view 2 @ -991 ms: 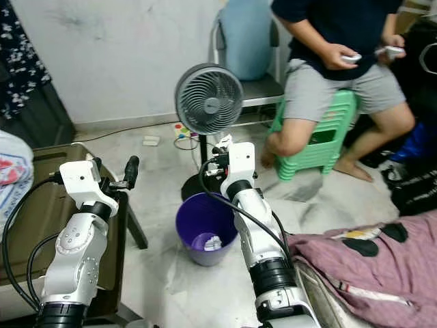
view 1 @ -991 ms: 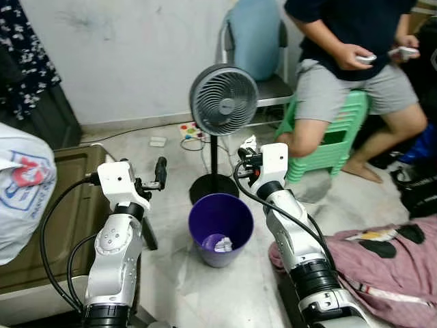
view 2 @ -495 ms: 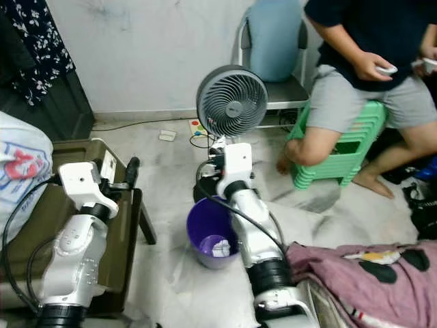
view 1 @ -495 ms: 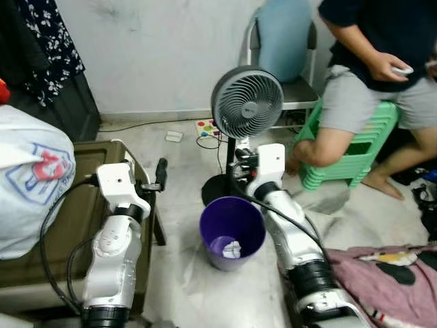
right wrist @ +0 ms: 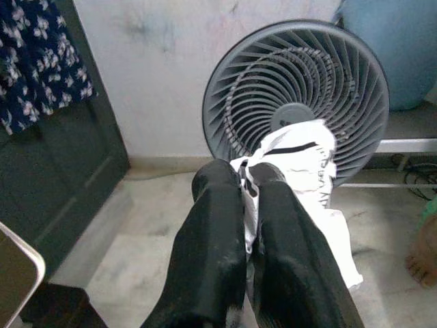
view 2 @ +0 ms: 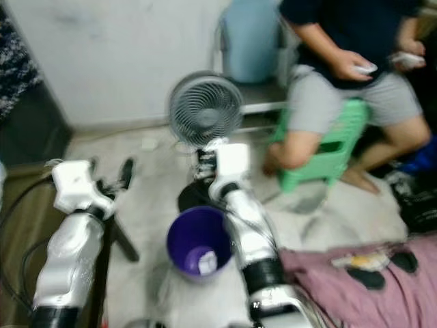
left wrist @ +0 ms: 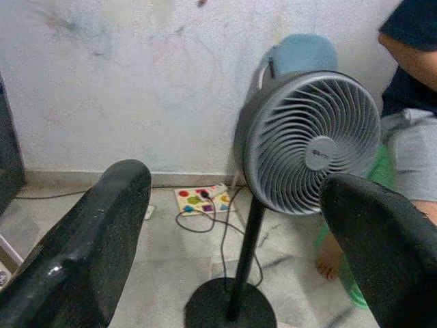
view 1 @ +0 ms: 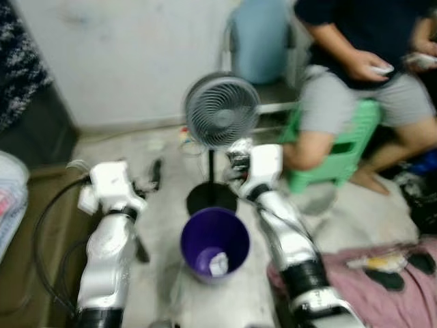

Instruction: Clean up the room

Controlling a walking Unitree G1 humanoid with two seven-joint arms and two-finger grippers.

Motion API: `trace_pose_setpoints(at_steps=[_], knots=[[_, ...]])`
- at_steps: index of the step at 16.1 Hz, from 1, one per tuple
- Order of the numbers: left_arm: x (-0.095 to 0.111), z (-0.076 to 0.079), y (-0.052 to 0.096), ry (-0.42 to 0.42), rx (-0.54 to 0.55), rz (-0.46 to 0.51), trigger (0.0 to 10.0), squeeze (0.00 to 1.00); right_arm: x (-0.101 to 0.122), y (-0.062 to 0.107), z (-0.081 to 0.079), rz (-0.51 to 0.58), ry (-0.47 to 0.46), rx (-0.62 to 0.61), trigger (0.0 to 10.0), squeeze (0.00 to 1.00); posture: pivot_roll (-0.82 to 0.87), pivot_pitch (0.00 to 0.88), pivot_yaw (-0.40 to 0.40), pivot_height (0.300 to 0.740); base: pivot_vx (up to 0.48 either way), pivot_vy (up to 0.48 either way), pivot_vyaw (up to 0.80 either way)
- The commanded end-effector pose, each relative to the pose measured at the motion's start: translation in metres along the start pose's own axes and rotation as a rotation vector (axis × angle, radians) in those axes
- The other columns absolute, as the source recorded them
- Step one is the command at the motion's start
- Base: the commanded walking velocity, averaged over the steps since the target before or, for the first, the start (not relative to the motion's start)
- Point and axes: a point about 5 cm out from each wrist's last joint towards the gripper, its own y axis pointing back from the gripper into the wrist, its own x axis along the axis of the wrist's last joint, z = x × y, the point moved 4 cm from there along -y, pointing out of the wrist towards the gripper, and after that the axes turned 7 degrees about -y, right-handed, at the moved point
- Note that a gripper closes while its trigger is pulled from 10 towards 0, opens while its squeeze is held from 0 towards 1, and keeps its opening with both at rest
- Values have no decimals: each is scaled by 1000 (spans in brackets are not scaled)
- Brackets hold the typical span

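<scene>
Crumpled white paper is pinched between the two black fingers of the right gripper, which are pressed nearly together around it; the paper bulges out past the fingertips and hangs down beside them. Seen from the head cameras, which are blurred, that gripper sits in front of the grey pedestal fan, just beyond the far rim of the purple waste bin. The bin stands on the pale floor between the two silver arms, on the near side of the fan's round black base, and a white scrap lies at its bottom. The left gripper is raised to the left of the fan, its fingers spread wide apart with nothing between them; through the gap the wrist camera looks at the fan's head, its pole and a coloured power strip on the floor behind the fan by the wall. To the fan's right a person sits on a stack of green plastic stools, holding small white controllers in both hands. A blue-covered chair stands behind the fan. A pink cloth with dark patches lies on the floor, nearer than the stools and right of the bin. A dark low table sits to the fan's left, nearer the robot.
</scene>
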Motion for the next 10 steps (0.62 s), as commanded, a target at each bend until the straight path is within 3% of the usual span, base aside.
trace_pose_setpoints(at_steps=[1, 9, 10], knots=[[5, 9, -2, 6, -29, 16, 10000, 0, 0, 2, 14, -15, -2, -42, 10000, 0, -83, 0, -4, 740, 0, 0, -625], [5, 9, -1, -7, -53, 6, 10000, 0, -4, 3, 14, -7, 11, -88, 10000, 0, -75, 0, 26, 740, 0, 0, 0], [5, 9, -1, -8, -56, 5, 10000, 0, -4, 3, 15, -3, 16, -93, 10000, 0, -67, 0, 22, 740, 0, 0, 800]])
